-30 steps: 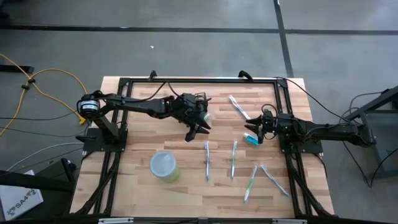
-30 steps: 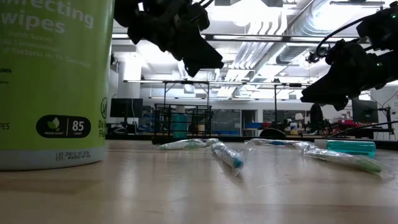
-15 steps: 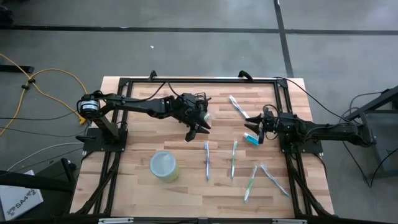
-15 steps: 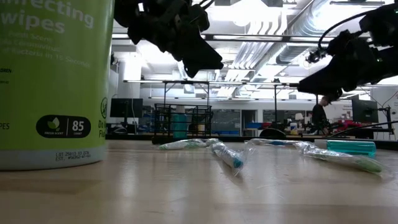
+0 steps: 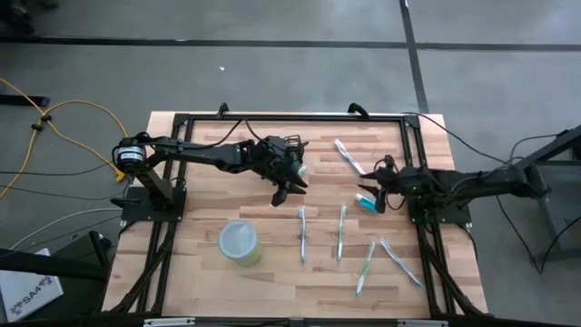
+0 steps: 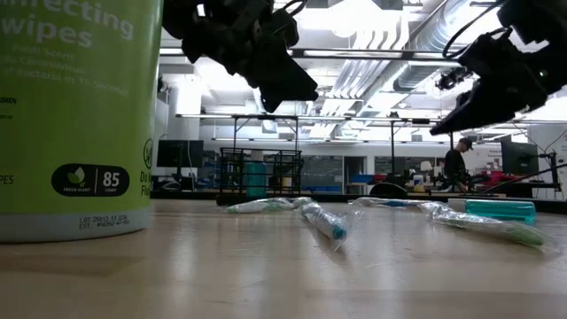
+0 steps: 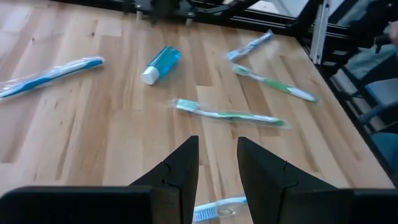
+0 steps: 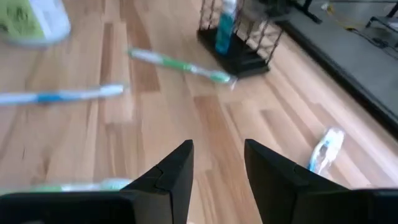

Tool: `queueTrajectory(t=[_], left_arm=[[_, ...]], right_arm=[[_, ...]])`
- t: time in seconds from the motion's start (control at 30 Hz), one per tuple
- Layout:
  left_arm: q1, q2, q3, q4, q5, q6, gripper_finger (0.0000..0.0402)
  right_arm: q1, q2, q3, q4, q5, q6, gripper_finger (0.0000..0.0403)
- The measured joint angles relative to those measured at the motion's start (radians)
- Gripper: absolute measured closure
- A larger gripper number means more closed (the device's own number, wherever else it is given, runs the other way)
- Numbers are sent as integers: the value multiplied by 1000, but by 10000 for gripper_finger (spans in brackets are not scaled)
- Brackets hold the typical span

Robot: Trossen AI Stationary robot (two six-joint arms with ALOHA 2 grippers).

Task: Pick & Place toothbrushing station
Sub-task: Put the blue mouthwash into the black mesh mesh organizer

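Small black wire-mesh box-shaped holder (image 8: 239,38) upright on the pale wooden tabletop (image 5: 209,209), toward the far edge, partly hidden under the left arm in the high view; blue tube (image 8: 225,26) standing inside it. Same holder at mid-distance in the low view (image 6: 261,175).

Left gripper (image 5: 287,191) raised off the wood just in front of the holder, fingers (image 7: 180,171) parted by a narrow gap, nothing between them.

Right gripper (image 5: 371,180) well to the right of the holder, also off the wood, fingers (image 8: 174,168) spread with bare boards showing between them, pinching nothing. Teal tube with white cap (image 5: 367,203) lying just beside this gripper, on its near side.

Wrapped green-handled toothbrush (image 8: 180,65) flat on the wood close beside the holder. Wrapped blue-and-white toothbrush (image 5: 348,156) lying to the right of the holder, between it and the right gripper.

Round yellow-green wipes canister with pale lid (image 5: 240,242) standing well in front of the holder, toward the near edge.

Person standing (image 6: 454,162) in the room far behind the holder.
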Motion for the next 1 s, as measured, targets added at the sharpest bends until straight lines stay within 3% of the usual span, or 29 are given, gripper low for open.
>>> queueTrajectory(t=[0.13,0.27,0.47,0.6,0.73,1.0], left_arm=[[0,0,0,0,-22,0,296],[0,0,0,0,-23,-2,296],[0,0,1,0,-23,-2,296],[0,0,1,0,-23,-2,296],[0,0,1,0,-23,-2,296],[0,0,1,0,-23,8,296]], right_arm=[[79,86,0,-2,81,6,268],[147,151,0,-2,176,110,268],[240,175,27,25,204,195,268],[302,175,148,-144,272,267,268],[358,191,263,-400,300,468,268],[431,285,275,-712,238,868,268]])
